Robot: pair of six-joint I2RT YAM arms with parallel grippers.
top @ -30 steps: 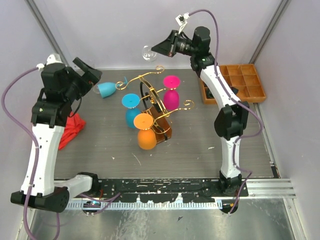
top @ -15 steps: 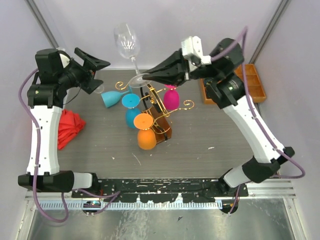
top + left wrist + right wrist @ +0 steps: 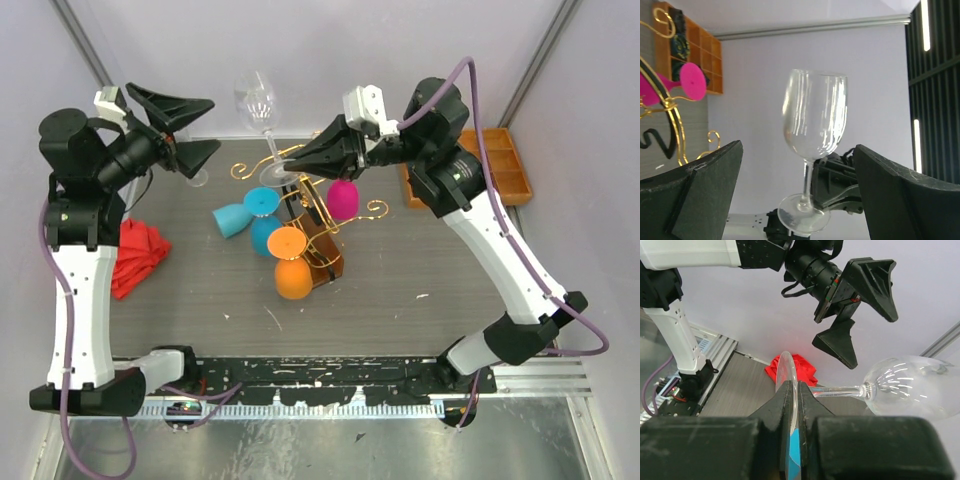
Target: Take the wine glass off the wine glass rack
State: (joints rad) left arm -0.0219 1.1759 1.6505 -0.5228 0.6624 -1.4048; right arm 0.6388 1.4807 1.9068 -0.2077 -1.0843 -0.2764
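A clear wine glass (image 3: 258, 98) lies level in the air, above and behind the gold wire wine glass rack (image 3: 318, 200). My right gripper (image 3: 288, 165) is shut on the rim of its foot (image 3: 790, 371), and the bowl (image 3: 912, 386) points away. My left gripper (image 3: 214, 125) is open, held high to the left of the glass and apart from it. In the left wrist view the glass (image 3: 815, 117) shows between the wide-spread fingers (image 3: 700, 195), beyond their tips. Pink (image 3: 342, 197), blue (image 3: 264, 228) and orange (image 3: 291, 272) glasses hang on the rack.
A light blue glass (image 3: 231, 217) lies on its side on the table left of the rack. A red cloth (image 3: 137, 255) lies at the left edge. A compartmented wooden tray (image 3: 492, 168) stands at the back right. Walls close in the back and sides.
My right arm swung the clear glass from the back to above the rack. My left gripper rose and turned toward the glass. The light blue glass shifted a little nearer.
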